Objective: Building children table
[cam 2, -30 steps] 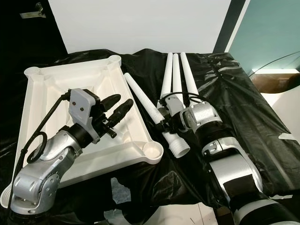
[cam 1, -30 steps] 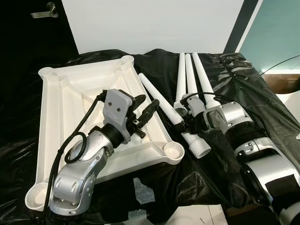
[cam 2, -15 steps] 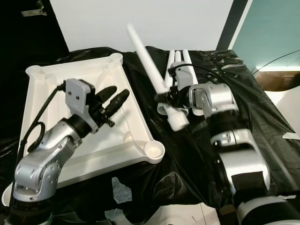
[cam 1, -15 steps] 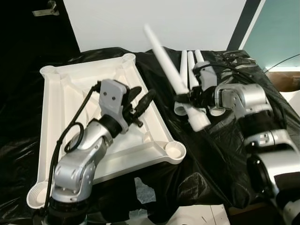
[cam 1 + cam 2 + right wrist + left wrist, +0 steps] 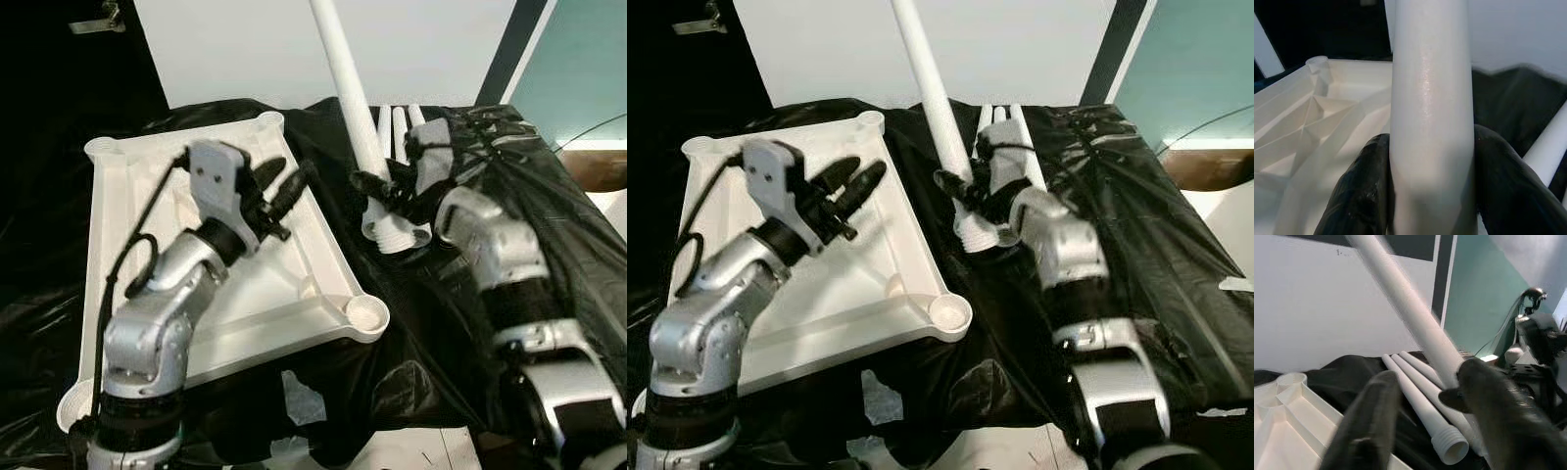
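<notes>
A white table top (image 5: pixel 137 211) lies upside down on black sheeting, with round leg sockets at its corners. My right gripper (image 5: pixel 377 186) is shut on a white table leg (image 5: pixel 345 78), which is held at a slant with its threaded end (image 5: pixel 390 235) low over the sheeting, right of the table top. In the right wrist view the leg (image 5: pixel 1430 112) sits between both black fingers (image 5: pixel 1364 191). My left gripper (image 5: pixel 284 188) hovers open over the table top's far right part, holding nothing. Three more white legs (image 5: pixel 397 132) lie side by side behind the right gripper.
The near-right corner socket (image 5: pixel 364 313) of the table top lies closest to the held leg. Black sheeting (image 5: pixel 549 196) covers the surface around everything. A white wall stands behind, with a teal panel (image 5: pixel 578 59) at the far right.
The right gripper has lifted the leg off the sheeting and swung it from lying flat to a slant. The left gripper has risen and moved slightly farther over the table top.
</notes>
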Motion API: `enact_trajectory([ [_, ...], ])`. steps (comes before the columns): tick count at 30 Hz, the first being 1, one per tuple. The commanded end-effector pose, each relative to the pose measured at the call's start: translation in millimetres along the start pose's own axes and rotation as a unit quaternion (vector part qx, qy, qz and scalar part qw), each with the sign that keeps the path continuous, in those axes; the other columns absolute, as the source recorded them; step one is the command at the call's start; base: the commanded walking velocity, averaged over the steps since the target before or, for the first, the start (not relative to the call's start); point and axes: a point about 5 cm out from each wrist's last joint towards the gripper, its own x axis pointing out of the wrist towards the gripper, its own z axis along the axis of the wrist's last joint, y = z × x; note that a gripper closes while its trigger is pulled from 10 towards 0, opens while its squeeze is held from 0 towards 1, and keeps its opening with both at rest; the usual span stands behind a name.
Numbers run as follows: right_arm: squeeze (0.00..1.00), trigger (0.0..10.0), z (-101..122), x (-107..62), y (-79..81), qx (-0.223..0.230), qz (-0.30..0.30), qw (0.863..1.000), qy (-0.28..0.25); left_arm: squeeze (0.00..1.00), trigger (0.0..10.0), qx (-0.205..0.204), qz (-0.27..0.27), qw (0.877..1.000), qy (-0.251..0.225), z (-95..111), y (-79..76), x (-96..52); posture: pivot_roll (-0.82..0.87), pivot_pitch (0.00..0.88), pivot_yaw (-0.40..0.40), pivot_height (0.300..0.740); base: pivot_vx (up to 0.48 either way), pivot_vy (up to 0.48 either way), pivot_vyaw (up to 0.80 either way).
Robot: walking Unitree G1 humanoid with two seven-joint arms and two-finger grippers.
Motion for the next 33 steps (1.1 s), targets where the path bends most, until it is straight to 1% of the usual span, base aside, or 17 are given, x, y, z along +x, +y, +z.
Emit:
enact_trajectory([
  [1, 0.0, 10.0, 8.1, -0.9, 13.9, -0.033, 0.017, 0.998, -0.051, 1.0, 10.0, -0.024, -0.017, 1.0, -0.006, 2.2, 2.1, 1.3, 0.13, 0.026, -0.023, 0.74, 0.0, 0.0, 0.0],
  [3, 0.0, 10.0, 7.7, -1.2, 15.6, -0.035, 0.017, 0.998, -0.055, 1.0, 10.0, -0.025, -0.019, 0.999, -0.008, 3.1, 2.3, 1.6, 0.13, 0.026, -0.023, 0.74, 0.0, 0.0, 0.0],
  [7, 0.0, 10.0, 1.6, -3.6, 33.7, -0.054, 0.042, 0.994, -0.083, 1.0, 10.0, -0.04, -0.011, 0.999, -0.012, 7.3, 8.5, 7.0, 0.13, 0.019, -0.006, 0.74, 0.0, 0.0, 0.0],
  [8, 0.0, 10.0, 1.1, -4.5, 37.6, -0.06, 0.051, 0.993, -0.09, 0.38, 10.0, -0.047, -0.009, 0.999, -0.014, 7.8, 9.6, 7.9, 0.12, 0.016, -0.003, 0.74, 0.0, 0.0, 0.0],
  [9, 0.0, 10.0, 0.3, -5.2, 40.4, -0.067, 0.057, 0.992, -0.094, 0.0, 10.0, -0.052, -0.008, 0.999, -0.014, 8.1, 10.5, 8.8, 0.12, 0.016, -0.003, 0.74, 0.0, 0.0, 0.0],
  [11, 0.0, 10.0, -2.2, -5.8, 44.0, -0.07, 0.061, 0.991, -0.1, 0.0, 10.0, -0.07, -0.012, 0.997, -0.018, 9.8, 10.8, 10.4, 0.12, 0.014, -0.001, 0.74, 0.0, 0.0, 0.0],
  [13, 0.0, 10.0, -3.4, -5.9, 44.9, -0.07, 0.062, 0.991, -0.1, 0.0, 10.0, -0.072, -0.014, 0.997, -0.018, 10.2, 10.9, 10.6, 0.12, 0.012, 0.0, 0.74, 0.0, 0.0, 0.0],
  [14, 0.0, 10.0, -5.0, -6.5, 47.0, -0.076, 0.065, 0.989, -0.105, 0.0, 10.0, -0.079, -0.014, 0.997, -0.017, 10.3, 11.7, 11.5, 0.13, 0.011, 0.0, 0.74, 0.0, 0.0, 0.0],
  [16, 0.0, 10.0, -7.3, -7.4, 51.4, -0.08, 0.074, 0.988, -0.113, 0.0, 10.0, -0.08, -0.01, 0.997, -0.009, 9.6, 14.0, 12.6, 0.13, 0.008, 0.001, 0.74, 0.0, 0.0, 0.0],
  [18, 0.0, 10.0, -7.3, -7.4, 51.4, -0.08, 0.074, 0.988, -0.113, 0.0, 10.0, -0.08, -0.01, 0.997, -0.009, 9.6, 14.0, 12.6, 0.13, 0.008, 0.001, 0.74, 0.0, 0.0, 0.0],
  [19, 0.0, 10.0, -8.3, -8.1, 53.7, -0.085, 0.078, 0.986, -0.118, 0.0, 10.0, -0.082, -0.009, 0.997, -0.003, 8.8, 15.3, 13.0, 0.13, 0.005, 0.0, 0.74, 0.0, 0.0, 0.0],
  [21, 0.0, 10.0, -10.6, -8.7, 58.4, -0.097, 0.089, 0.984, -0.121, 0.0, 10.0, -0.073, -0.008, 0.997, 0.013, 6.2, 16.8, 14.1, 0.13, 0.003, 0.001, 0.74, 0.0, 0.0, 0.0],
  [25, 0.0, 10.0, -13.6, -8.9, 63.2, -0.11, 0.102, 0.981, -0.121, 0.0, 10.0, -0.075, -0.012, 0.997, 0.018, 6.6, 17.0, 15.6, 0.13, 0.002, 0.002, 0.74, 0.0, 0.0, 0.0],
  [27, 0.0, 10.0, -18.7, -10.0, 69.1, -0.123, 0.121, 0.978, -0.116, 0.0, 10.0, -0.085, -0.012, 0.996, 0.02, 9.4, 19.6, 17.8, 0.13, 0.002, 0.003, 0.74, 0.0, 0.0, 0.0],
  [30, 0.0, 10.0, -20.3, -10.4, 70.7, -0.127, 0.126, 0.977, -0.115, 0.0, 10.0, -0.088, -0.014, 0.996, 0.02, 11.1, 20.2, 18.4, 0.13, 0.002, 0.003, 0.74, 0.0, 0.0, 0.0],
  [31, 0.0, 10.0, -21.8, -10.9, 71.9, -0.129, 0.13, 0.976, -0.115, 0.0, 10.0, -0.099, -0.02, 0.995, 0.018, 12.8, 19.8, 18.9, 0.13, 0.002, 0.003, 0.74, 0.0, 0.0, 0.0],
  [33, 0.0, 10.0, -23.1, -11.4, 72.8, -0.135, 0.133, 0.975, -0.115, 0.0, 10.0, -0.107, -0.028, 0.994, 0.017, 13.5, 18.3, 19.1, 0.13, 0.004, 0.005, 0.74, 0.0, 0.0, 0.0],
])
